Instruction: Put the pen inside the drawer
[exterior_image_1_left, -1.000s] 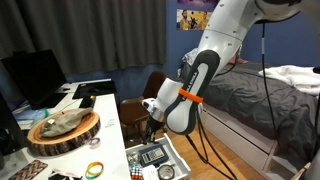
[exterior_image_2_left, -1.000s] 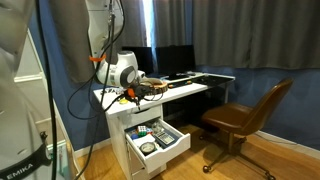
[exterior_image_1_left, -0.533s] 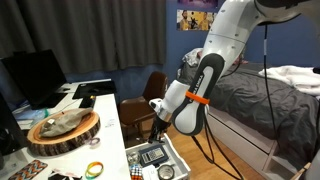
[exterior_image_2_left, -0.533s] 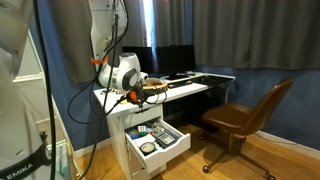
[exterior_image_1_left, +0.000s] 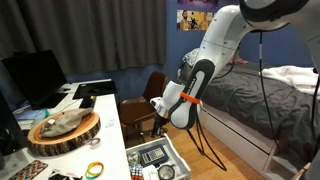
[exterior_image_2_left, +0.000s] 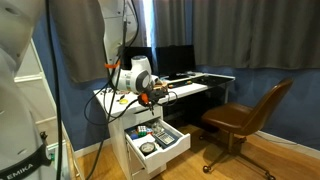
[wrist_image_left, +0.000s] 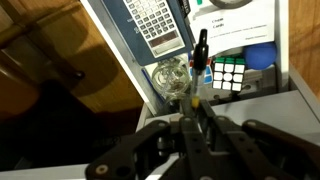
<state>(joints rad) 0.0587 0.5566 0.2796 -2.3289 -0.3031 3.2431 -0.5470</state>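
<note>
Pen (wrist_image_left: 200, 62) was clamped at one end by closed gripper (wrist_image_left: 193, 110) above drawer (exterior_image_2_left: 167, 155); judged light, stiff, thin, easily pivoted.

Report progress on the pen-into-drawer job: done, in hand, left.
Done: the drawer stands open, and the pen is picked up, pinched in the fingers of the gripper. In hand: the gripper holds the pen over the drawer, near the Rubik's cube. Left: lower it and let go; the pen is not yet inside.
</note>
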